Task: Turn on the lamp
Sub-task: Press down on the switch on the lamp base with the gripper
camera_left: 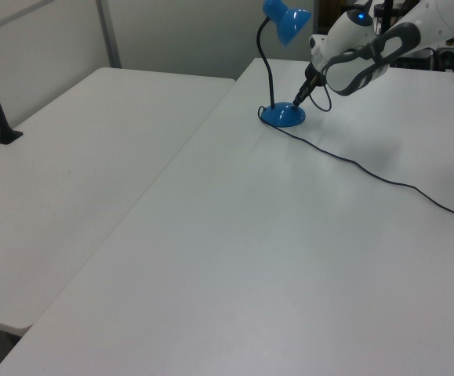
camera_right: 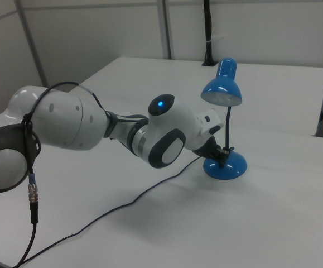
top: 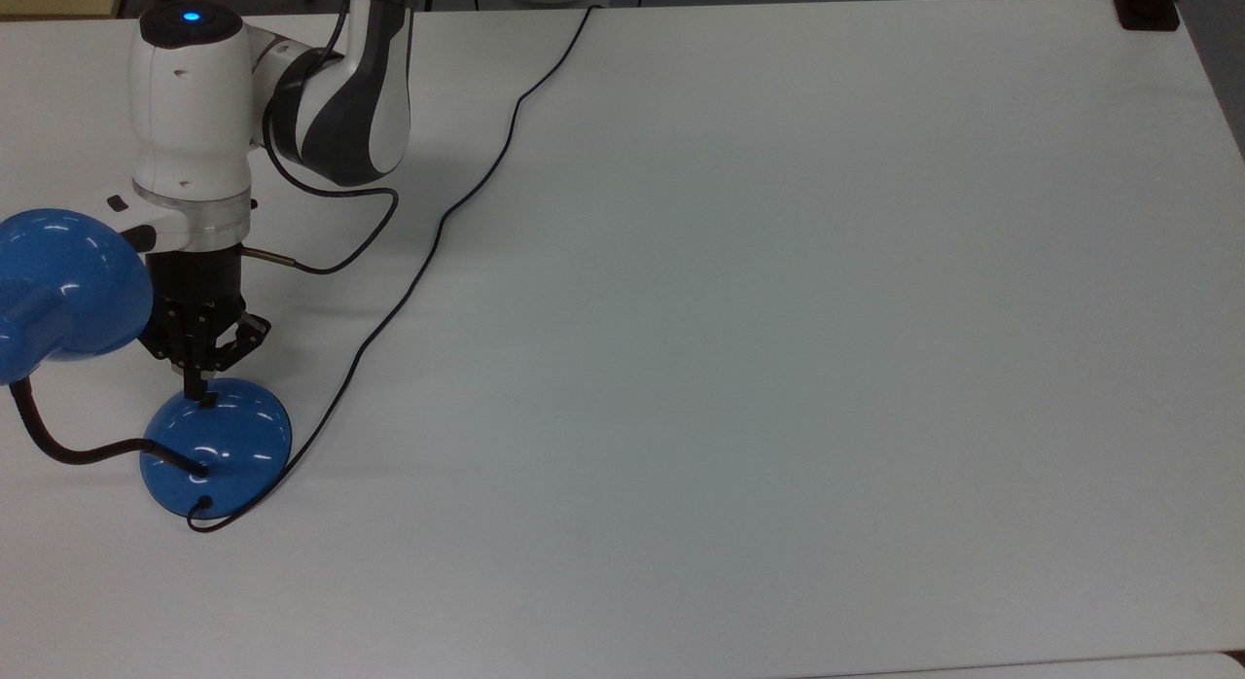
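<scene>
The lamp stands at the top view's left edge: a glossy blue domed base (top: 219,450), a black gooseneck (top: 58,446) and a blue shade (top: 63,285). Its thin black cord (top: 428,251) runs from the base up toward the table's far edge. My gripper (top: 205,395) is shut, fingertips together, pressing down on the small black switch at the top of the base. In the left view the gripper (camera_left: 295,103) touches the base (camera_left: 283,116). In the right view the gripper (camera_right: 223,154) meets the base (camera_right: 225,166) under the shade (camera_right: 222,89), which shows no glow.
A white table (top: 778,319) spreads wide to the top view's right. A second white table (camera_left: 70,172) adjoins it at the left view's left. A black clamp post (top: 1148,8) sits at the far right corner. The arm's own cable (top: 331,256) loops beside the wrist.
</scene>
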